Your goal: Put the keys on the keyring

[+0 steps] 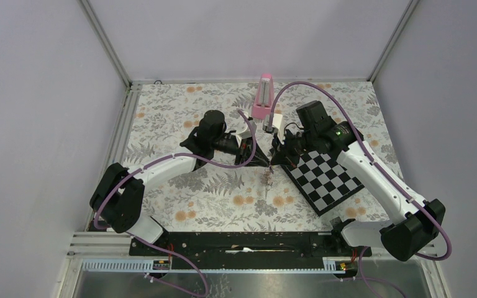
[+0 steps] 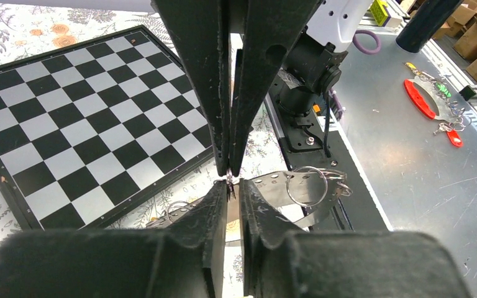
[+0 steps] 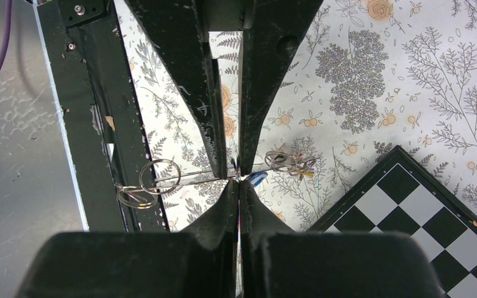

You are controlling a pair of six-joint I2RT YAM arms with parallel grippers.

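Observation:
My two grippers meet tip to tip above the floral mat. The keyring [image 1: 267,180], a grey strap with silver rings, hangs just below them. In the left wrist view the strap [image 2: 273,186] runs behind my left gripper [image 2: 234,186], whose jaws stand a narrow slit apart with a small silver piece at their tips. My right gripper [image 2: 230,171] comes down from above, shut on that silver piece of the keyring. In the right wrist view the right gripper [image 3: 239,183] is shut. The blue key [image 3: 258,178] lies beside its tips. The yellow key [image 3: 305,174] sits in a ring cluster.
A black-and-white chessboard [image 1: 326,180] lies right of the grippers. A pink metronome-like block [image 1: 264,96] stands at the back. The black base rail [image 1: 242,242] runs along the near edge. Keyrings with red parts [image 2: 425,99] lie on the grey bench beyond.

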